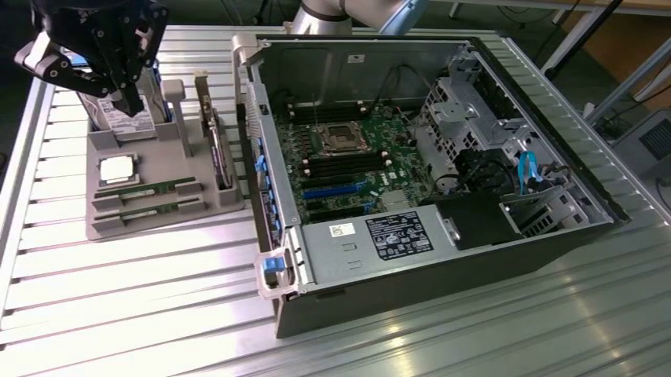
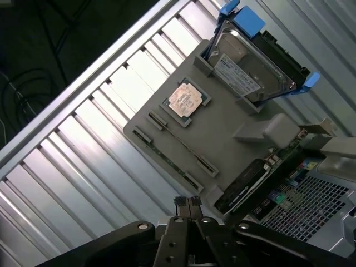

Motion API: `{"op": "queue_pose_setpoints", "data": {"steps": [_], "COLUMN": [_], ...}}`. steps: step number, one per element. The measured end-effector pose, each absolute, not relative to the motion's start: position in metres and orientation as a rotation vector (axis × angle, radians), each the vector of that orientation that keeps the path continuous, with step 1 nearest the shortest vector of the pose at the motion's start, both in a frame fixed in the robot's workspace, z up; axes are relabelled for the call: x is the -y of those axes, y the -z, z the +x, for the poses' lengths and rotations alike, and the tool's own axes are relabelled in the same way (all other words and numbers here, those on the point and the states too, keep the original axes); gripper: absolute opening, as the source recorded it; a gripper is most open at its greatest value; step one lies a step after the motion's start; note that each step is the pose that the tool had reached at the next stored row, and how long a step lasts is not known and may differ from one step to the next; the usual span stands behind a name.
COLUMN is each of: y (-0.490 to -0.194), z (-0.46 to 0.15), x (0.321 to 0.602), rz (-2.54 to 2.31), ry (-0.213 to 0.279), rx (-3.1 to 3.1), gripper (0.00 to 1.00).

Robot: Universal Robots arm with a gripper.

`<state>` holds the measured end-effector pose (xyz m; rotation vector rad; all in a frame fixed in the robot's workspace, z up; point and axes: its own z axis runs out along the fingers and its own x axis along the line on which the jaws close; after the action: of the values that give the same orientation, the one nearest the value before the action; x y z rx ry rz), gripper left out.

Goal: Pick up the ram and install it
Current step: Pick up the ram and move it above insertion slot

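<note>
While the black two-fingered gripper (image 1: 131, 104) hangs closed and empty, apparently over the silver hard drive (image 1: 134, 126), the two long, thin green ram sticks (image 1: 147, 191) lie side by side in slots of the grey plastic holder (image 1: 157, 229), just beside the square silver CPU (image 1: 118, 170).

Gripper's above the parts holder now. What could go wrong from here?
The gripper is shut and hangs by the hard drive, away from the ram sticks; lowering here could hit the drive.
The two sticks lie side by side next to the CPU, so a sloppy grasp might catch both.
</note>
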<state>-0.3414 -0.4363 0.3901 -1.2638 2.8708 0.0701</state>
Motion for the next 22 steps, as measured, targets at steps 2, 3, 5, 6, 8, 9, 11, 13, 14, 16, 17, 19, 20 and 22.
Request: {"op": "queue_pose_setpoints", "data": {"steps": [2, 3, 5, 6, 8, 9, 11, 13, 14, 16, 17, 19, 20, 22], "y": [-0.3900, -0.3900, -0.3900, -0.3899, -0.3900, -0.3900, -0.3899, -0.3899, -0.3899, -0.3899, -0.3899, -0.3899, -0.3899, -0.3899], "z": [-0.3414, -0.3414, -0.3414, -0.3414, -0.3414, -0.3414, -0.3414, -0.3414, -0.3414, -0.3414, -0.3414, -0.3414, -0.3414, -0.3414], "x": [0.4363, 0.4363, 0.4363, 0.4363, 0.4363, 0.4363, 0.4363, 0.4363, 0.4363, 0.4363, 0.4363, 0.4363, 0.4363, 0.4363], "rz": [-1.310, -1.322, -1.377, -1.395, -1.444, -1.464, -1.509, -1.547, -1.569, -1.591, -1.610, -1.638, -1.649, -1.689], "ry": [-0.070, -0.070, -0.070, -0.070, -0.070, -0.070, -0.070, -0.070, -0.070, -0.070, -0.070, -0.070, -0.070, -0.070], "rx": [-2.851, -2.845, -2.820, -2.812, -2.788, -2.778, -2.754, -2.734, -2.722, -2.709, -2.699, -2.682, -2.676, -2.651], "gripper": [0.10, 0.10, 0.10, 0.10, 0.10, 0.10, 0.10, 0.10, 0.10, 0.10, 0.10, 0.10, 0.10, 0.10]}}
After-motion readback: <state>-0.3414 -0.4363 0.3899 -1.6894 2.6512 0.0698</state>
